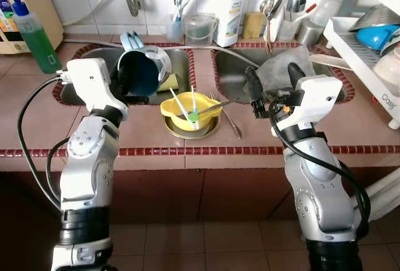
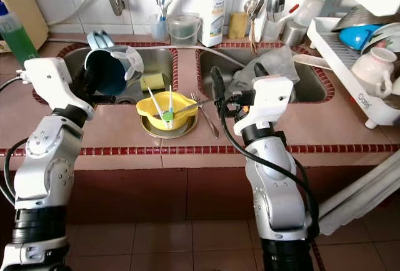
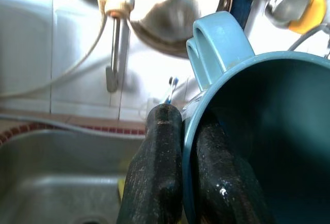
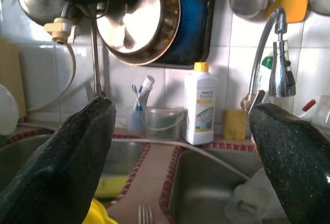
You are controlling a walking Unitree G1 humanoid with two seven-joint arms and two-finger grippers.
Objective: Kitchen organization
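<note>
Containers first: yellow bowl (image 1: pixel 190 111) sits on a round metal plate (image 1: pixel 192 130) on the tiled divider (image 1: pixel 203 59) between the two sinks, holding two white utensils with green ends (image 1: pixel 192 110) and a metal spoon (image 1: pixel 214 106) that leans over its rim. Fork (image 1: pixel 229 118) lies on the tiles just beside the bowl. Blue mug (image 1: pixel 140 69) is held tipped on its side above the left sink (image 1: pixel 94 65), mouth facing the robot, interior appearing empty. Left gripper (image 3: pixel 188 175) is closed on the mug's rim, one finger inside the wall and one outside, handle pointing up; the left arm is bent at the counter edge with the forearm raised. Right gripper (image 4: pixel 180 146) is wide open and holds nothing, poised over the near edge of the right sink (image 1: pixel 237 74), where a grey cloth (image 1: pixel 284 65) lies; the right arm is likewise bent upward from the counter front. Clear plastic tub (image 1: pixel 199 29) and white detergent bottle (image 1: pixel 230 10) stand at the back wall. Green soap bottle (image 1: pixel 34 37) stands at far left. Dish rack (image 1: pixel 362 52) at far right carries a blue bowl (image 1: pixel 378 35).
</note>
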